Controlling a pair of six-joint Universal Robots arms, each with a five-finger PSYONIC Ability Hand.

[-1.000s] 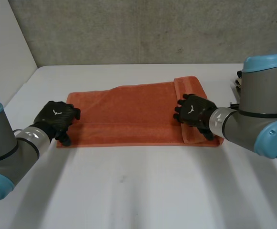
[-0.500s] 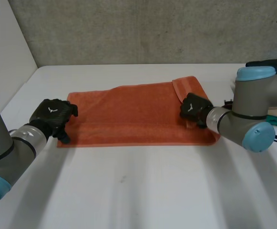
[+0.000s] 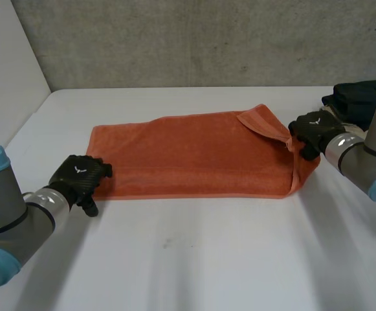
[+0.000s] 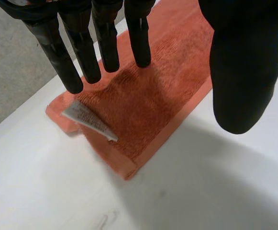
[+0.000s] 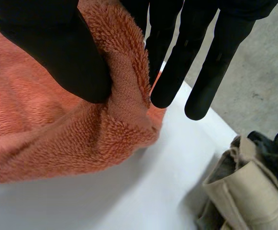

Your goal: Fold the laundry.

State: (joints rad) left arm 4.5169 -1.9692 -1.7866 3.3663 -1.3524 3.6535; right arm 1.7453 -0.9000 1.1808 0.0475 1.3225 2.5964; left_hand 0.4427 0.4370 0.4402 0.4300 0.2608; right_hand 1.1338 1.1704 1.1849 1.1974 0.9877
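An orange towel (image 3: 188, 155) lies spread flat across the white table (image 3: 194, 259). My right hand (image 3: 310, 129) is at the towel's right edge and lifts it a little, so that end stands up in a fold. In the right wrist view the thumb (image 5: 48, 48) pinches the towel (image 5: 57, 134) edge against the fingers (image 5: 177, 62). My left hand (image 3: 77, 176) rests at the near left corner. In its wrist view the fingers (image 4: 81, 52) are straight above the towel (image 4: 148, 96) corner, beside a white label (image 4: 88, 120).
Dark clothes (image 3: 359, 97) lie at the table's back right, close behind my right hand. Beige and dark garments (image 5: 244, 191) sit just past the towel's end. A grey wall runs along the back.
My right hand slid right from the towel's folded flap to its right edge, shut on it and raised it. My left hand drew back towards the near left corner.
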